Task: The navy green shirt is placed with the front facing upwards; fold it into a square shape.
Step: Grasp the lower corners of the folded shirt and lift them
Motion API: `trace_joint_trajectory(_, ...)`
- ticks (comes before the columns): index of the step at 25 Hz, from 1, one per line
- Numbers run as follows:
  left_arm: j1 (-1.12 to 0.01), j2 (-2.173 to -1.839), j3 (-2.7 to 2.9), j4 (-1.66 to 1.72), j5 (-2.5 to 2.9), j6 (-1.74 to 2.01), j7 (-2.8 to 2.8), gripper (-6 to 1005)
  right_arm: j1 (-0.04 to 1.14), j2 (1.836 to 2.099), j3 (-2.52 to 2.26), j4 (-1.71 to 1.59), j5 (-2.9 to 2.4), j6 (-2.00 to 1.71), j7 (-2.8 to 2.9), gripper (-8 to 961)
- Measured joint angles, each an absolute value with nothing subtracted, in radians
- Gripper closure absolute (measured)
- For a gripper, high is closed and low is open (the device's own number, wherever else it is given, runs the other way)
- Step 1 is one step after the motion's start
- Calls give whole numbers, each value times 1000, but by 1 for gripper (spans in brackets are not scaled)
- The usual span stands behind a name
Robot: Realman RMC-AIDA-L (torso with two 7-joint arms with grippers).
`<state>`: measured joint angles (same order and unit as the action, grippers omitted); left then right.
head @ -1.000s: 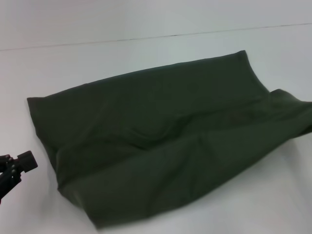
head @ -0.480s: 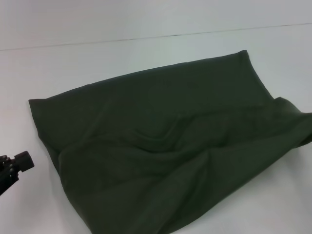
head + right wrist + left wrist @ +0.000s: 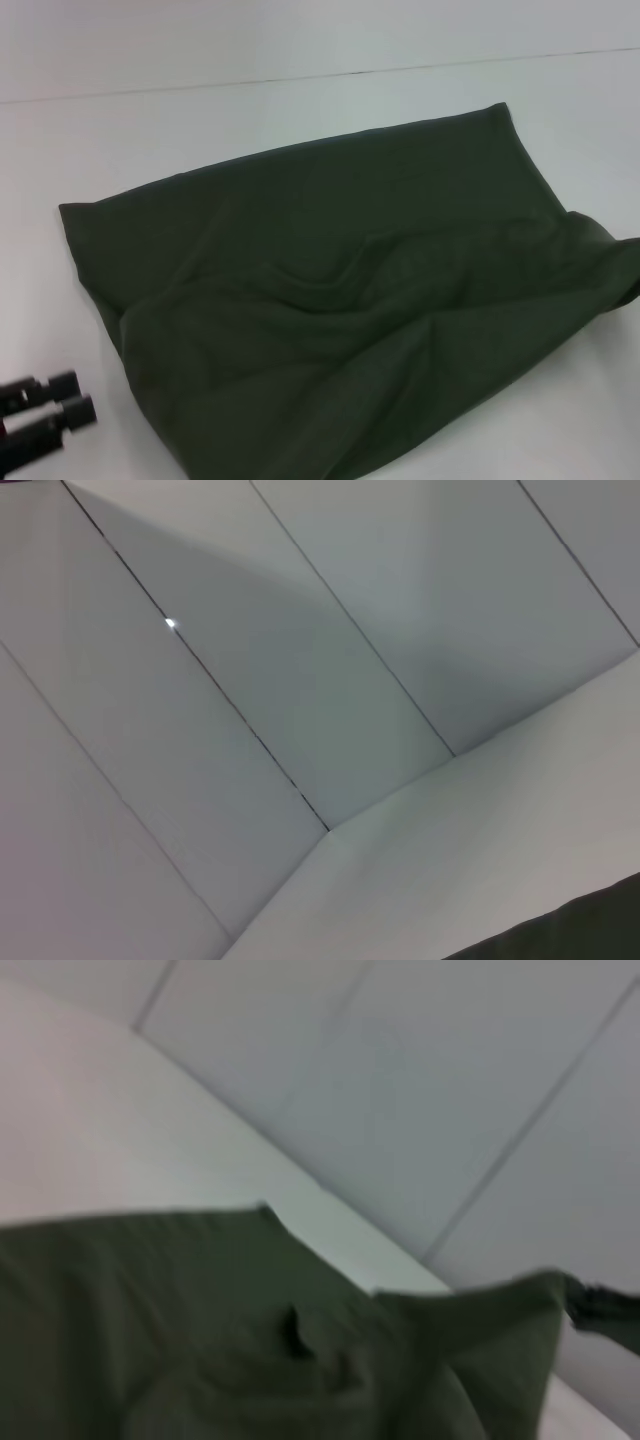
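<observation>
The navy green shirt lay spread across the white table, folded into a broad, slanted band with its plain green side up and no lettering visible. Its far edge ran straight from the table's left side up toward the right, while the near part of the cloth sagged in soft wrinkles, with one raised crease near the middle. The right end of the garment was lifted off the surface at the head view's right edge; what held it there lay outside that view.

The left gripper hung low at the table's near left corner, just beside the shirt's near left edge and clear of the fabric, its two dark fingers parted with nothing between them.

In the left wrist view, the shirt filled the lower part of the scene, and a raised corner of cloth met a dark gripper at the far side; whether its fingers clamped the cloth could not be told. The right wrist view showed mostly pale wall panels and the table, with only a sliver of the dark shirt at one corner.
</observation>
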<state>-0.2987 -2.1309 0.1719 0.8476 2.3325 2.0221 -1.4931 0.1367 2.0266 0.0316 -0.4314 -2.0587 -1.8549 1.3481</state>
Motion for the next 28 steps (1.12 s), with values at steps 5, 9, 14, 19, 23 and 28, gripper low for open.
trace_joint_trajectory(5,-282,-2139,185,861,2386,2048,-1493,465,144,2023,31,-436,-2059,-1854,1365,908)
trace_joint_trajectory(9,-280,-2140,193,862,2436,2056,-1511,378,145,2023,32,-437,-2059,-1854,1367,908)
trace_joint_trajectory(14,-285,-2147,252,858,2479,2056,-1523,255,146,2021,28,-437,-2059,-1844,1382,908)
trace_joint_trajectory(19,-288,-2152,300,855,2498,2053,-1534,113,147,2023,26,-437,-2059,-1840,1386,908)
trace_joint_trajectory(23,-290,-2155,322,855,2510,2055,-1538,114,147,2027,26,-437,-2058,-1841,1387,908)
trace_joint_trajectory(28,-291,-2160,357,849,2510,2060,-1539,115,147,2030,26,-437,-2059,-1840,1387,908)
